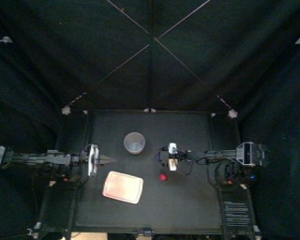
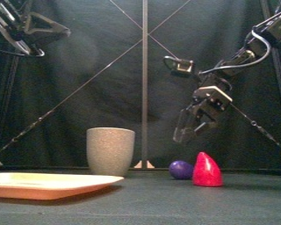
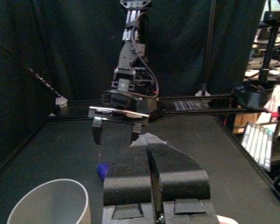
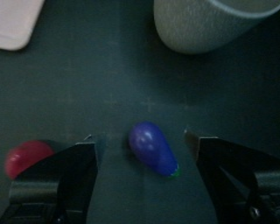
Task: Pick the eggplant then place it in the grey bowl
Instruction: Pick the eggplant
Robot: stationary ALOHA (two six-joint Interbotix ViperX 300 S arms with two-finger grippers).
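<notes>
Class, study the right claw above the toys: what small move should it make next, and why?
Probably lower the right claw straight down. Its jaws stand open, and its wrist view shows the purple eggplant lying between them, yet from the front the claw hangs above it, not touching. The red toy sits close beside, so a straight descent seems safest.

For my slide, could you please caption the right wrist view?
Open right claw above the purple eggplant, red toy and grey cup nearby.
</notes>
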